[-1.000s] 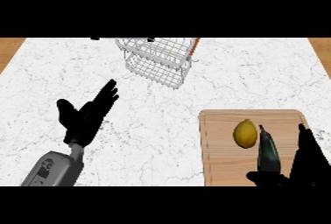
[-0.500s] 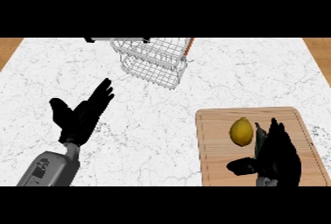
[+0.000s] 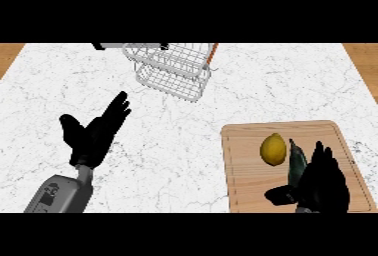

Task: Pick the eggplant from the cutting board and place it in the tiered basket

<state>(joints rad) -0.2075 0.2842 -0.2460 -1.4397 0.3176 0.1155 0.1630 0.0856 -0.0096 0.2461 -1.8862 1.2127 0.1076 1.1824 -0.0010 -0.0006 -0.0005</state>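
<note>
The right robot hand (image 3: pixel 321 182) lies over the eggplant (image 3: pixel 296 159) on the cutting board (image 3: pixel 247 190), fingers straight, beside a lemon (image 3: pixel 272 149). The left robot hand (image 3: pixel 94 132) rests released on the worktop (image 3: pixel 170 150).

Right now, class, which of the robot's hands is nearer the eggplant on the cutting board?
Right. The right hand lies over the eggplant on the cutting board, partly covering it. The left hand rests open, well away across the counter.
</note>
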